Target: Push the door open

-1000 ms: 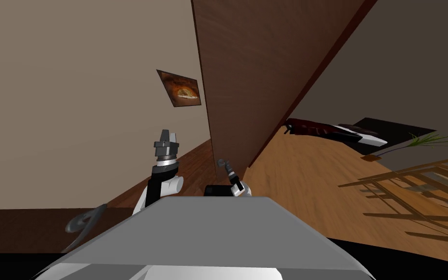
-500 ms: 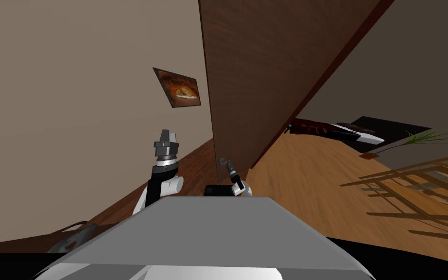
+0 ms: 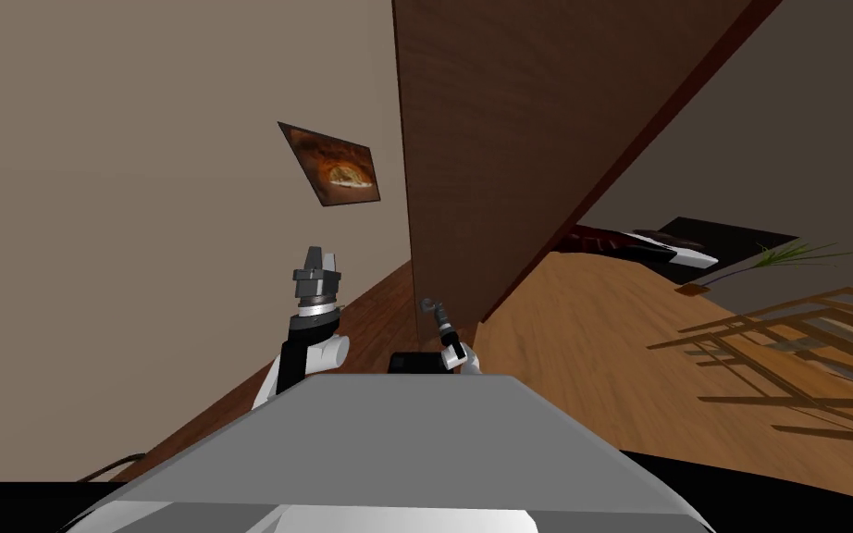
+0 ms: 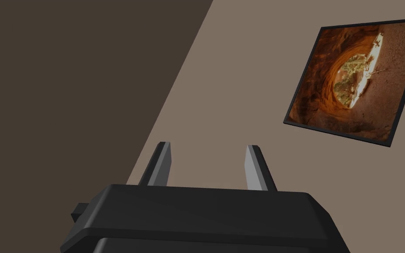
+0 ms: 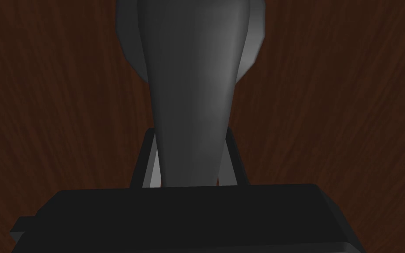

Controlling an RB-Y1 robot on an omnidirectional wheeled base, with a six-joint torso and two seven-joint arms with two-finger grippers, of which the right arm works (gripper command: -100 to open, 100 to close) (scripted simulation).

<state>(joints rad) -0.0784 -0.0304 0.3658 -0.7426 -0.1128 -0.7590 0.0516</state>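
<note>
The dark brown wooden door (image 3: 508, 139) stands partly open, its free edge just ahead of me. A grey lever handle (image 3: 427, 305) sticks out near that edge. My right gripper (image 3: 441, 326) is shut on this handle. In the right wrist view the handle (image 5: 195, 88) runs between the two fingers (image 5: 153, 167), which press its sides, with the door's wood grain (image 5: 43, 88) close behind. My left gripper (image 3: 318, 252) is raised to the left of the door, facing the beige wall. Its fingers (image 4: 253, 167) stand open with nothing between them (image 4: 209, 145).
A framed orange picture (image 3: 330, 167) hangs on the beige wall left of the door. Through the opening lies a wooden floor (image 3: 582, 342) with a dark red and white bed (image 3: 665, 245), a green plant (image 3: 776, 254) and a wooden slatted frame (image 3: 785, 342) at the right.
The door has swung, its edge shifting right, and less of the room beyond shows. My view has turned with it. Both arms keep their pose.
</note>
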